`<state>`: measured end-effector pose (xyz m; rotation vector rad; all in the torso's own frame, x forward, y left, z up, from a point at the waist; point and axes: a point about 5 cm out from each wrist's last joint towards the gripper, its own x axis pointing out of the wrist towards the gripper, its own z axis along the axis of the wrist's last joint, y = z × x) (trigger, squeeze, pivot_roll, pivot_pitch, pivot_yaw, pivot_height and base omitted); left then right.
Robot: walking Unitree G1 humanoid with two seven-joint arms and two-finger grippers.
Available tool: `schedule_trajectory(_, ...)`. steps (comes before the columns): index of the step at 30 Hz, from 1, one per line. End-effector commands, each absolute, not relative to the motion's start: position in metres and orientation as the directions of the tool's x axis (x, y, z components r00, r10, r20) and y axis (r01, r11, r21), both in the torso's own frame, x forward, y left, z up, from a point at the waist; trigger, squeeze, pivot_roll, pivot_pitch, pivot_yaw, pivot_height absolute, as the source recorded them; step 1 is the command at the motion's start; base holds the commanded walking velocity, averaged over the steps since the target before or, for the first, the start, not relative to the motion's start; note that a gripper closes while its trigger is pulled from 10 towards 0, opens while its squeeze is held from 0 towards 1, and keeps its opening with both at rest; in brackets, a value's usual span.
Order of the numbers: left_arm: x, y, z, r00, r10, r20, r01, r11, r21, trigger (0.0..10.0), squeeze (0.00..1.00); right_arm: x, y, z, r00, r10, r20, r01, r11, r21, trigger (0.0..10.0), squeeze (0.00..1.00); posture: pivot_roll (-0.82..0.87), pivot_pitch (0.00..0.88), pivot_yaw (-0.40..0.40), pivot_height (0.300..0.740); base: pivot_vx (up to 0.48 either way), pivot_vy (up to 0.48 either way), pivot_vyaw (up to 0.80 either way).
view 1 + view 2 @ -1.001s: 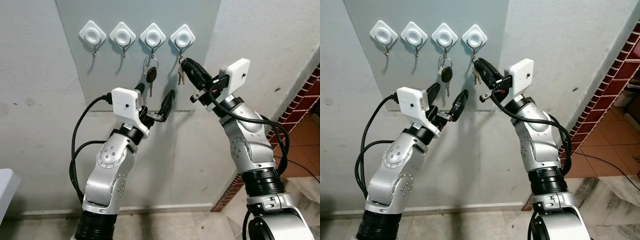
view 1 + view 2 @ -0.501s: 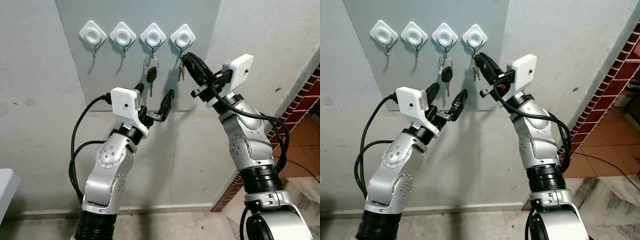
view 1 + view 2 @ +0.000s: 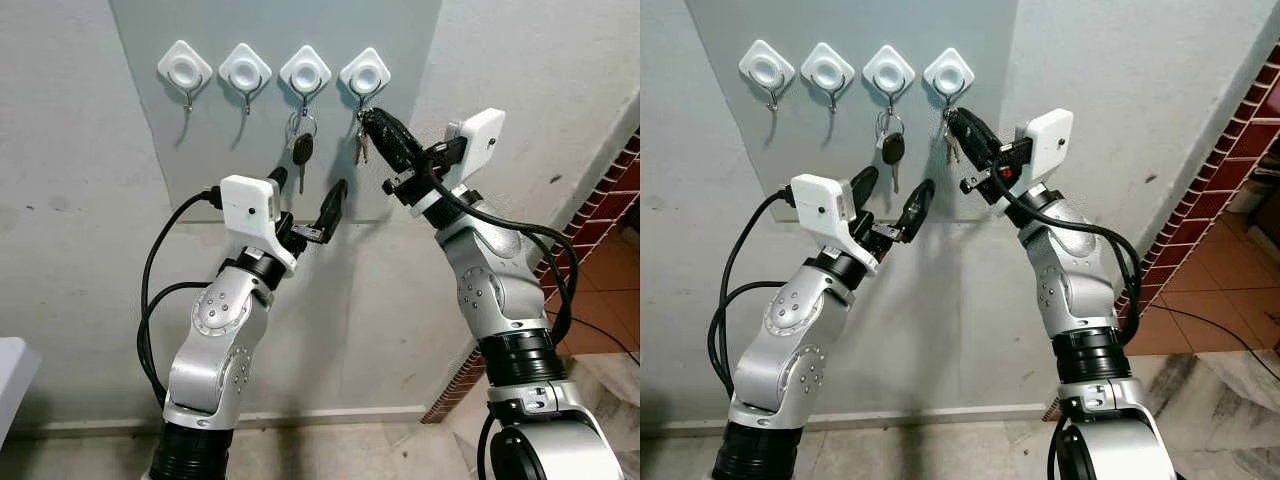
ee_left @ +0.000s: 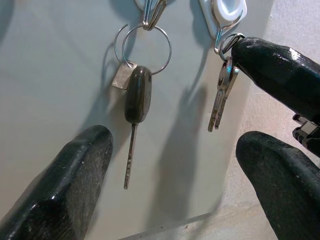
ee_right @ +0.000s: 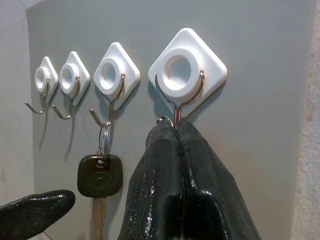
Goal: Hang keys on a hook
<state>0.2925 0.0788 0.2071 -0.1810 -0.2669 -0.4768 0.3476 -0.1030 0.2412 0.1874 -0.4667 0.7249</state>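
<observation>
A grey panel (image 3: 200, 150) on the pale wall carries 4 white diamond-shaped hooks in a row; the first hook (image 3: 185, 70) and the second hook (image 3: 245, 70) hang bare; the third hook (image 3: 305, 72) holds a ring with a black-headed key (image 3: 302, 150) and a small metal tag (image 4: 121, 77), the key blade pointing straight down.

The left gripper (image 3: 307, 205) is raised below the third hook, its 2 black fingers spread wide apart and holding nothing; the black-headed key hangs just above the gap between them, touching neither.

The fourth hook (image 3: 365, 75) has the ring of a small bunch of silver keys (image 3: 360, 148) right at its wire tip; whether the ring is fully seated on the wire cannot be told; the keys dangle down flat against the panel.

The right gripper (image 3: 370, 120) reaches up and leftward to that hook, fingers pressed tightly together and pinching the key ring at their tips, directly under the hook's wire; its white camera housing (image 3: 478, 145) sits behind, with black cable (image 3: 520, 235) looping over the silver forearm.

At the far right, red brick tiling (image 3: 600, 215) runs down to a tiled floor (image 3: 610, 360).
</observation>
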Motion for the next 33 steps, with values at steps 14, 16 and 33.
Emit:
schedule_trajectory(14,0.29,0.081,0.209,0.859,-0.418,0.297,0.467,0.877,-0.117,10.0,0.0,0.345,-0.116,0.213,0.725,0.538,0.43,-0.647,0.747,0.155,10.0,0.75,-0.03,0.019,-0.05,0.74,0.0,0.0,0.0)
schedule_trajectory(16,0.29,0.081,0.209,0.86,-0.416,0.295,0.465,0.878,-0.118,10.0,0.0,0.344,-0.119,0.21,0.739,0.518,0.431,-0.63,0.757,0.172,10.0,1.0,-0.03,0.017,-0.05,0.74,0.0,0.0,0.0)
schedule_trajectory(33,0.294,0.087,0.196,0.882,-0.394,0.259,0.433,0.894,-0.116,10.0,0.0,0.331,-0.131,0.189,0.803,0.419,0.423,-0.538,0.815,0.215,10.0,0.0,-0.03,0.0,-0.039,0.74,0.0,0.0,0.0)
